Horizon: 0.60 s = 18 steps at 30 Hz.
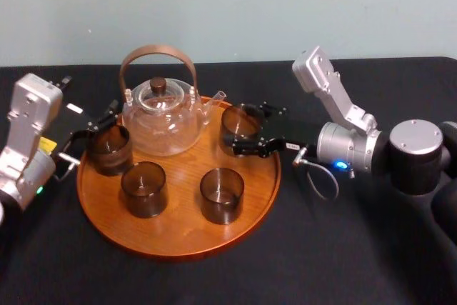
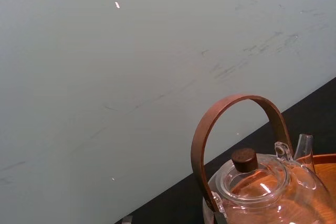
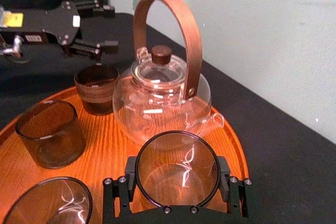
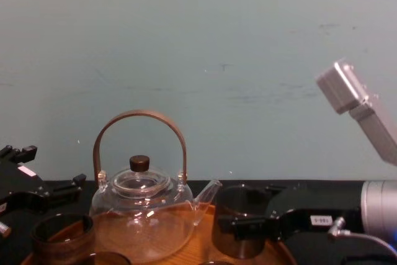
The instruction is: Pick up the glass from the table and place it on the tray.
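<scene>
My right end effector (image 1: 240,131) is pinching the glass (image 1: 238,117) at the tray's (image 1: 178,239) upper right, just beside the teapot (image 1: 161,118) spout. Opening up sloppy could clip it. My left end effector (image 1: 98,125) sits spread at frame left.

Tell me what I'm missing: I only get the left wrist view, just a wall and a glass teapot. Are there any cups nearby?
Observer: Four dark glasses, all within the tray's rim, near the teapot.
Visitor: Is a pincer holding one?
Observer: The right pincer clamps the rear right glass, beside the spout.
Visitor: And the left pincer?
Observer: The left pincer hangs open over the black table, just beyond the left glass.
</scene>
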Tool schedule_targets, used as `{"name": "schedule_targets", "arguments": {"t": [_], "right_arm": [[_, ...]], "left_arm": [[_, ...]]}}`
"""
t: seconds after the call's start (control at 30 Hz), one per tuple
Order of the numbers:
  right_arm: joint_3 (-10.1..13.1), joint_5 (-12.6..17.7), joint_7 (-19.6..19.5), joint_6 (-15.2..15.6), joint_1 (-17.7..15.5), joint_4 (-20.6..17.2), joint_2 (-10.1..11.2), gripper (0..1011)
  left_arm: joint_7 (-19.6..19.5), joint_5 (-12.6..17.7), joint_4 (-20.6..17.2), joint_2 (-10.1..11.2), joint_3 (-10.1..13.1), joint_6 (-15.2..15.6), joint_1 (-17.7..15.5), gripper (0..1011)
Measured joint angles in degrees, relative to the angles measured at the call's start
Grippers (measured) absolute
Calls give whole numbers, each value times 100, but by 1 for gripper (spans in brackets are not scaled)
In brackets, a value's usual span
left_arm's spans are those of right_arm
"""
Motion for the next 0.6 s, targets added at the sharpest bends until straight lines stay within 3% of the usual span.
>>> {"name": "schedule_targets", "arguments": {"t": [0.6], "right_arm": [[-114, -199, -54, -123, 85, 531, -216, 905]], "left_arm": [[0, 0, 0, 0, 0, 0, 0, 1001]]}}
